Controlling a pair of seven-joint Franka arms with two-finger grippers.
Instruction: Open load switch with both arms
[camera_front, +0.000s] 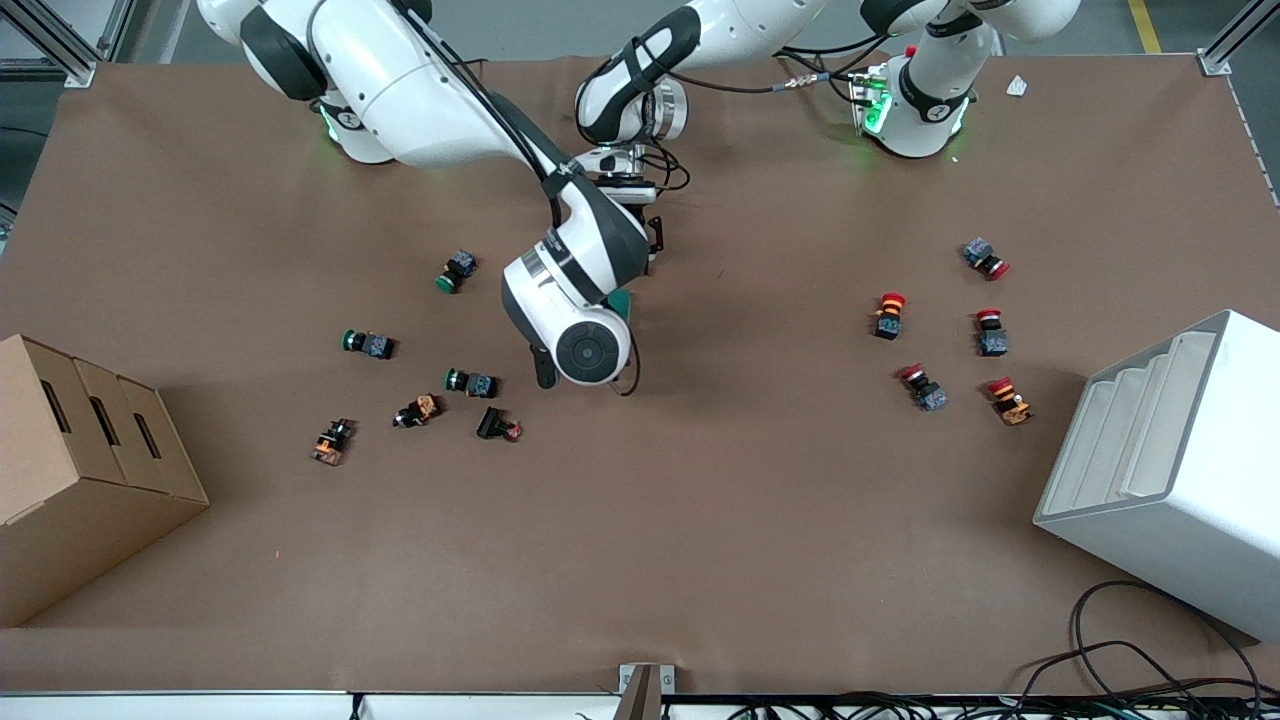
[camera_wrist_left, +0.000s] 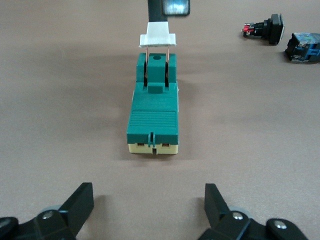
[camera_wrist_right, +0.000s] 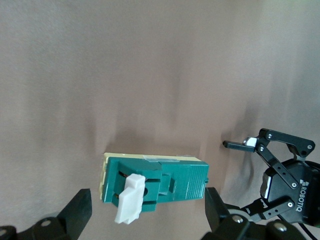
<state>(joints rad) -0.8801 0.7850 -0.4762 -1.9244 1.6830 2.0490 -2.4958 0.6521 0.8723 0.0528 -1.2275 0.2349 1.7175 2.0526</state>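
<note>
The load switch (camera_wrist_left: 153, 107) lies flat on the brown table near the middle, a dark-green block with its white lever (camera_wrist_left: 157, 37) raised at one end. My left gripper (camera_wrist_left: 149, 205) is open and low, just short of the switch's cream end, touching nothing. My right gripper (camera_wrist_right: 147, 210) hangs open over the load switch (camera_wrist_right: 155, 182), one finger past each end, and the white lever (camera_wrist_right: 131, 199) lies between them. In the front view the right arm's wrist covers most of the load switch (camera_front: 622, 303). The left gripper (camera_front: 648, 245) sits beside it on the bases' side.
Green push buttons (camera_front: 458, 270) and orange-bodied ones (camera_front: 420, 410) lie toward the right arm's end. Red push buttons (camera_front: 889, 315) lie toward the left arm's end. A cardboard box (camera_front: 90, 470) and a white rack (camera_front: 1170, 470) stand at the table's two ends.
</note>
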